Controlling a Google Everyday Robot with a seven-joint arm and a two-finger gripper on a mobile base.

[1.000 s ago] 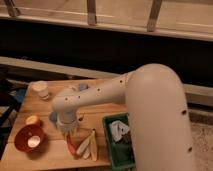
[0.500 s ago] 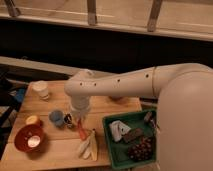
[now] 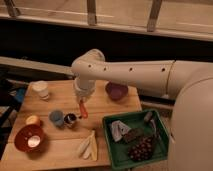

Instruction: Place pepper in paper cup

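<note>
Wooden table (image 3: 102, 107), dim room. Gripper (image 3: 82, 101) over table middle, fingers clamped on upper end of pepper (image 3: 83, 110). Pepper hangs near upright, long axis vertical, free tip down, just beside metal cup (image 3: 70, 120). Paper cup (image 3: 40, 90) well apart at left.

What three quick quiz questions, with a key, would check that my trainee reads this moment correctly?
1. True or false: the two-finger gripper is shut on the long orange-red pepper over the middle of the wooden table.
2. Multiple choice: the short white paper cup stands A) near the table's far left corner, B) inside the green tray, C) touching the purple bowl.
3. Short answer: which two vessels sit just left of the pepper?

Key: 1 true. 2 A. 3 the small blue cup and the shiny dark metal cup.
</note>
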